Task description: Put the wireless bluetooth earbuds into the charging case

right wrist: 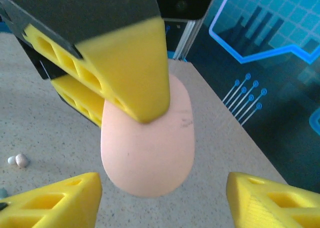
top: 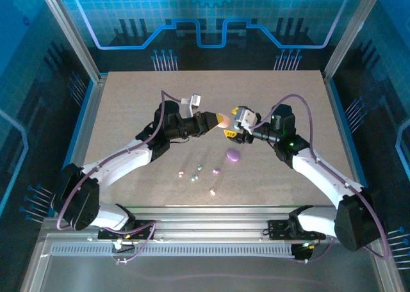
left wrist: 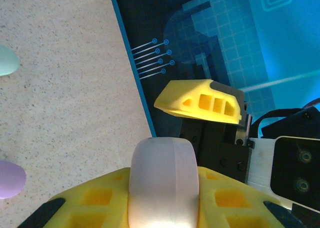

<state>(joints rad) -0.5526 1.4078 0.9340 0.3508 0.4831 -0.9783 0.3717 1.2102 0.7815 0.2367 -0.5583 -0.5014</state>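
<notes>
The left gripper (top: 214,121) is clenched on the pink case (top: 223,119) and lifts it toward the right gripper (top: 234,124), whose jaws stand apart, probably to open it. The earbuds (top: 200,168) lie loose on the table (top: 128,113) below.

Purple case (left wrist: 10,179), mint object (left wrist: 7,60) cut off at left edge; earbuds (top: 194,177) mere specks.

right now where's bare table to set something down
Free: the far strip of the speckled beige tabletop, and the patch right of the purple oval case. Crowded: the near middle, strewn with tiny pastel earbuds, and where the left gripper holds the pink oval case.
</notes>
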